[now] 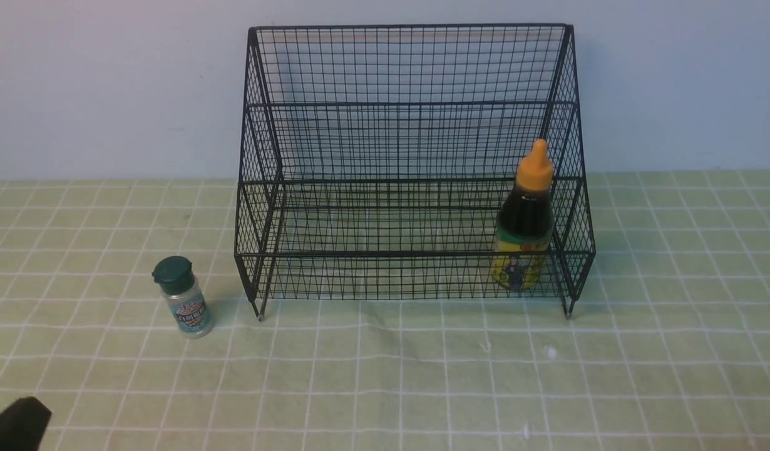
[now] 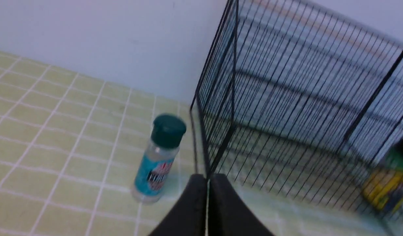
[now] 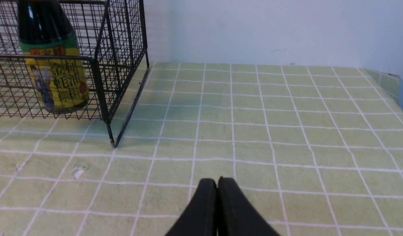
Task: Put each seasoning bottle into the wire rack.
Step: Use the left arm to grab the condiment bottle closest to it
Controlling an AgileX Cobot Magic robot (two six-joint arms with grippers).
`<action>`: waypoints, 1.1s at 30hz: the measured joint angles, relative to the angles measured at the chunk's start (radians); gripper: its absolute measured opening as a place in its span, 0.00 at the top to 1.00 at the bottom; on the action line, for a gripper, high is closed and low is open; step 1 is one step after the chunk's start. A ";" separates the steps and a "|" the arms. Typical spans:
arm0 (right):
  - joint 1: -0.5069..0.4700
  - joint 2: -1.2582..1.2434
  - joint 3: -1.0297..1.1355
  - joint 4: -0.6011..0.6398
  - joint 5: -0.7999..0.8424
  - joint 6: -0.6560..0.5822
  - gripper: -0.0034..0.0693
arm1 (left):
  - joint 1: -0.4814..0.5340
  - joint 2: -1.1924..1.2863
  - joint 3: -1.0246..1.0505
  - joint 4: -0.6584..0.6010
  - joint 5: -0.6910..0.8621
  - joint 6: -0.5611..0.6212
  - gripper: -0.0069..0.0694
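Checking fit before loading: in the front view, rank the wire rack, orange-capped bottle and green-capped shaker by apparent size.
1. wire rack, largest by far
2. orange-capped bottle
3. green-capped shaker, smallest despite standing nearer the camera

An orange-capped dark squeeze bottle [image 1: 526, 216] stands in the lower tier of the black wire-mesh rack [image 1: 410, 103]; a green-capped clear shaker [image 1: 183, 299] stands outside, left.

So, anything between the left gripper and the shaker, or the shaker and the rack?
Nothing visible: bare cloth lies between left gripper and shaker, and between shaker and rack. Only the rack's front wall needs clearing.
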 joint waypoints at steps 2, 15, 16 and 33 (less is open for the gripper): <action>0.000 0.000 0.000 0.000 0.000 0.000 0.97 | 0.000 0.000 0.000 -0.065 -0.115 -0.005 0.92; 0.000 0.000 0.000 0.001 0.000 0.000 0.97 | 0.000 0.177 -0.404 0.024 -0.062 -0.004 0.92; 0.000 0.000 0.000 0.001 0.000 0.000 0.97 | 0.000 0.256 -0.466 0.034 0.050 -0.004 0.92; 0.000 0.000 0.000 0.001 0.000 0.000 0.97 | 0.000 1.317 -1.090 0.182 0.884 0.214 0.92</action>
